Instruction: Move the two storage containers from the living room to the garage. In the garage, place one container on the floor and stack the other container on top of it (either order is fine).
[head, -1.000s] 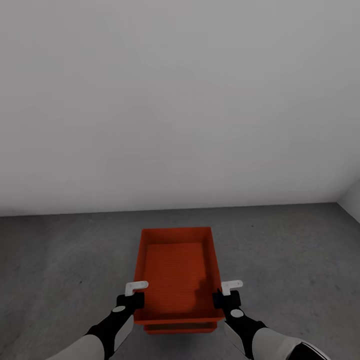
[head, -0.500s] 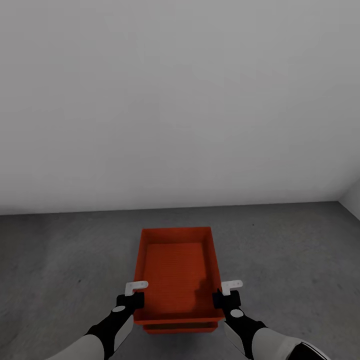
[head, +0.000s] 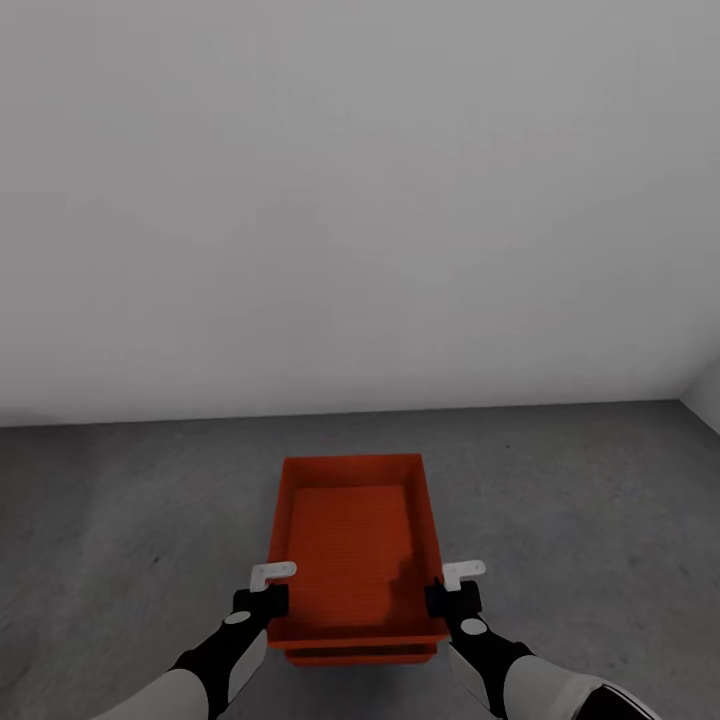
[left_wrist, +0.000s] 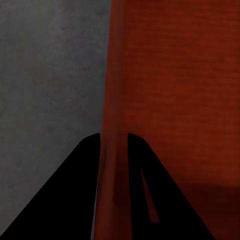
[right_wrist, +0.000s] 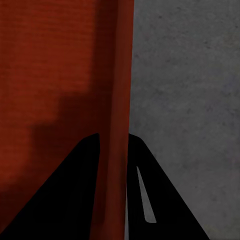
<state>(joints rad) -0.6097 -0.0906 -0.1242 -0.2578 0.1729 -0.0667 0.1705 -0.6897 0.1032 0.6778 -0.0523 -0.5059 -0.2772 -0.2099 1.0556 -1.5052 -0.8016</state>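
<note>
An orange-red storage container (head: 352, 540) sits low in the head view, open side up, over the dark grey floor (head: 120, 520). Under its near edge shows the rim of a second storage container (head: 360, 657), lined up beneath it; I cannot tell whether the two touch. My left gripper (head: 266, 592) is shut on the upper container's left wall, and my right gripper (head: 452, 590) is shut on its right wall. In the left wrist view the fingers (left_wrist: 90, 150) straddle the orange wall (left_wrist: 116, 100). The right wrist view has the same grip on the other wall (right_wrist: 117, 90).
A plain pale grey wall (head: 360, 200) stands ahead, meeting the floor a short way beyond the containers. A second wall (head: 706, 398) starts at the far right corner. Bare rough floor lies on both sides of the stack.
The view has shifted very slightly, so the wall's foot sits a touch higher. The containers and both grippers keep their places.
</note>
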